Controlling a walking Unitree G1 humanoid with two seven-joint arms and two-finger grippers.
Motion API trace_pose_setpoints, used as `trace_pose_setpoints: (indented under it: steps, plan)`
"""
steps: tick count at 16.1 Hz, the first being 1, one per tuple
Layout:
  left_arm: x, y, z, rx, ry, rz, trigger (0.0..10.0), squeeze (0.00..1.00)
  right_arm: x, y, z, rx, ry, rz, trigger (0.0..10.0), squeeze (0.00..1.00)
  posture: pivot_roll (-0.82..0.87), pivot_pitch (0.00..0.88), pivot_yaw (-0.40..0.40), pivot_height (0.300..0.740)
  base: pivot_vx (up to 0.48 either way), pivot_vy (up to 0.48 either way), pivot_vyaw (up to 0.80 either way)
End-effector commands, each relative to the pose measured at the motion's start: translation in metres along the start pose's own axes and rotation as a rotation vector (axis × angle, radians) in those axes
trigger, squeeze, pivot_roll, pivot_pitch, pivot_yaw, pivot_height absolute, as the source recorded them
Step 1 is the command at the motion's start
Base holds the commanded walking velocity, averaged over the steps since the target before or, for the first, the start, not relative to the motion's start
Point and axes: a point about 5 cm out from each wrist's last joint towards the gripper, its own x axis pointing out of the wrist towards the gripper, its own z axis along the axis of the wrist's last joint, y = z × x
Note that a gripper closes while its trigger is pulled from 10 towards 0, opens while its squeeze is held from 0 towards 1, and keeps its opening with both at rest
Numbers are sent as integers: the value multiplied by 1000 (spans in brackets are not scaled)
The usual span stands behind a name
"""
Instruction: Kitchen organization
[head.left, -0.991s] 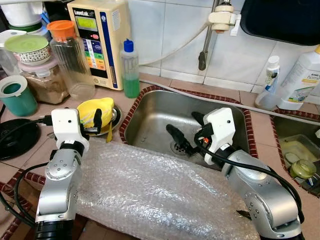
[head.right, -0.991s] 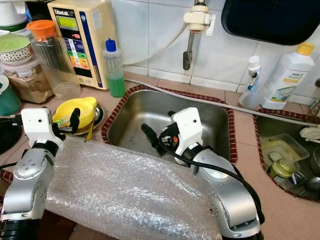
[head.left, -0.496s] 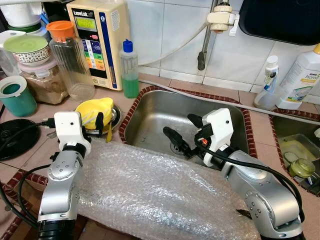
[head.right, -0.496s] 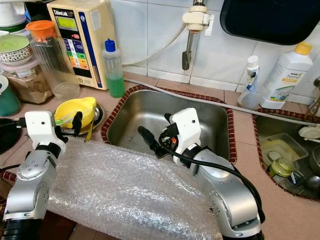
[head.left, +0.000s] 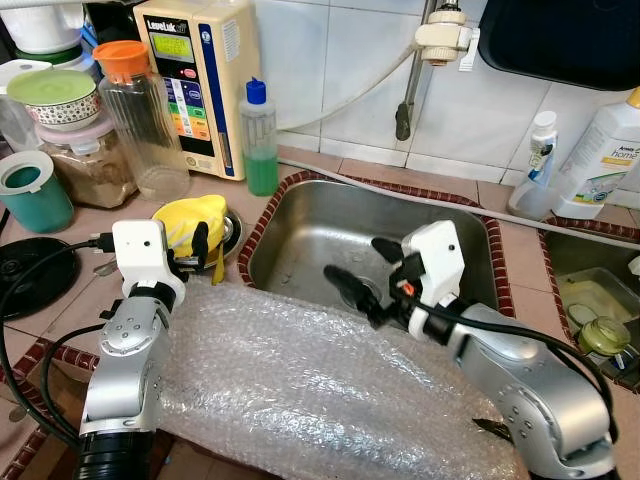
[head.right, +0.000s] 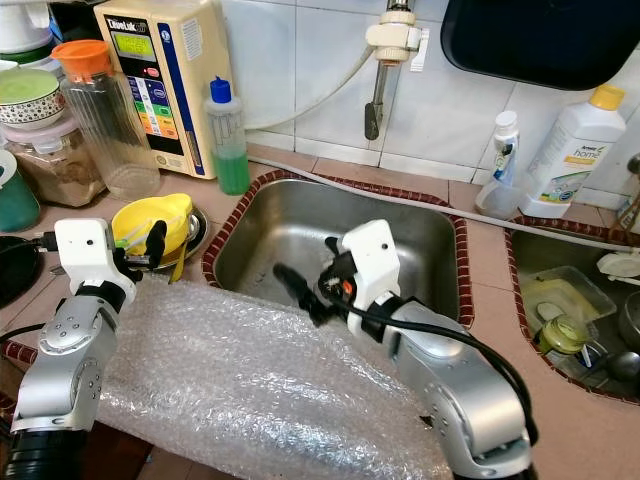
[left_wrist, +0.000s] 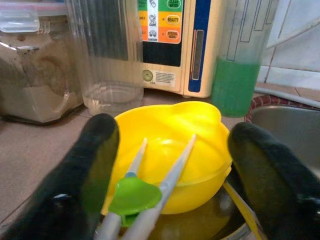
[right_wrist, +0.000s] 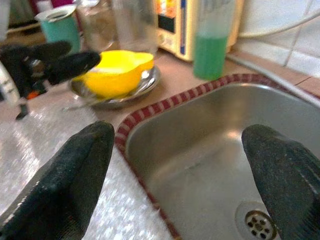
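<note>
Left gripper (left_wrist: 170, 165): jaws wide, nothing held, yellow bowl (head.left: 190, 222) just ahead on its plate (head.right: 196, 236), sink (head.left: 300, 235) at 3 o'clock. Right gripper (head.left: 362, 272): jaws wide, nothing held, over sink. Step judged: approach; closing on bowl required. Bowls: at least two. Tongs (left_wrist: 150, 187): one.

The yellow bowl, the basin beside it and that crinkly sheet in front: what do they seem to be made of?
The yellow bowl looks like plastic: opaque, evenly coloured, with a soft sheen. The sink basin seems to be stainless steel: grey, brushed, with dull reflections. The sheet looks like bubble wrap, a clear plastic film covered in small air pockets.
</note>
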Motion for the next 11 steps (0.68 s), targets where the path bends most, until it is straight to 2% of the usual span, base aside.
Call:
trace_pose_setpoints:
  steps: [1, 11]
  plan:
    - [3, -2, 1, -9, -2, -5, 0, 0, -2, 6, 2, -12, 2, 49, 10000, 0, 31, 0, -24, 740, 0, 0, 0]
    - [3, 5, 1, 1, 5, 44, 0, 0, -7, 19, -1, -8, 65, 182, 10000, 0, 29, 0, -31, 740, 0, 0, 0]
